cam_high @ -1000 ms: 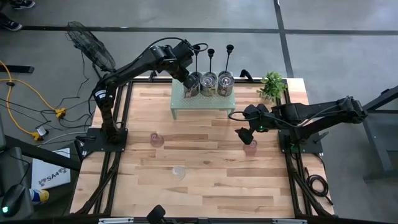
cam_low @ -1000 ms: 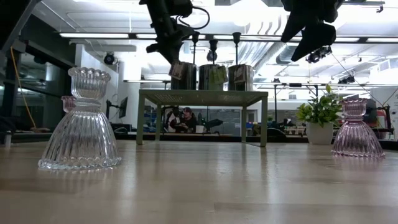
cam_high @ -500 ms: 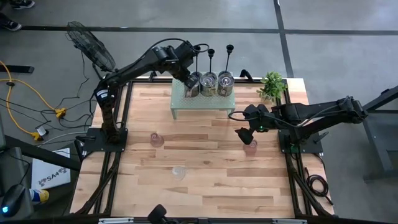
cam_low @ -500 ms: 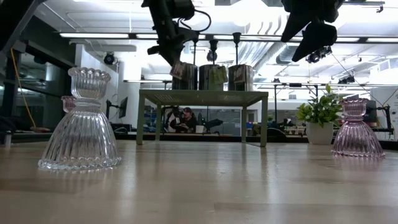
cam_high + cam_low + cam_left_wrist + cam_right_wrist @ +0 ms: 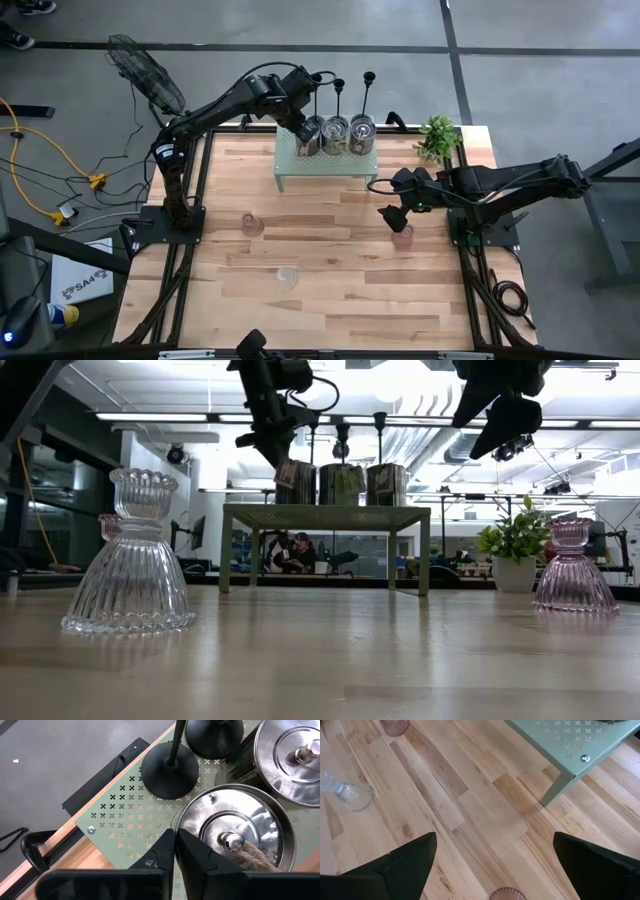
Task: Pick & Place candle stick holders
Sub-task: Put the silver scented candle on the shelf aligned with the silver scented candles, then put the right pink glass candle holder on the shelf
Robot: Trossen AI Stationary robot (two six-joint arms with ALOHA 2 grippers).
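Note:
Three black candlesticks (image 5: 340, 88) stand on their round bases at the back of the pale green shelf (image 5: 300, 170), with silvery jars (image 5: 337, 131) in front of them. My left gripper (image 5: 175, 845) hovers at the leftmost jar's (image 5: 235, 830) rim, fingers shut to a hairline. Small glass holders stand on the table: one pink (image 5: 252, 224), one clear (image 5: 288, 276), one pink (image 5: 403, 236). My right gripper (image 5: 497, 865) hangs wide open well above that last pink holder (image 5: 506, 895), touching nothing. My left gripper points steeply down, and its fingertips (image 5: 167, 837) come to the near-left edge of the leftmost jar's lid (image 5: 186, 820). I cannot tell whether they touch the jar or the shelf top beside it.
A small leafy plant (image 5: 437, 137) stands at the far right corner beside the shelf. The shelf's legs (image 5: 225, 550) raise it above the table. Open wood (image 5: 330, 250) lies between the glass holders. A fan (image 5: 145, 70) stands off the table's far left.

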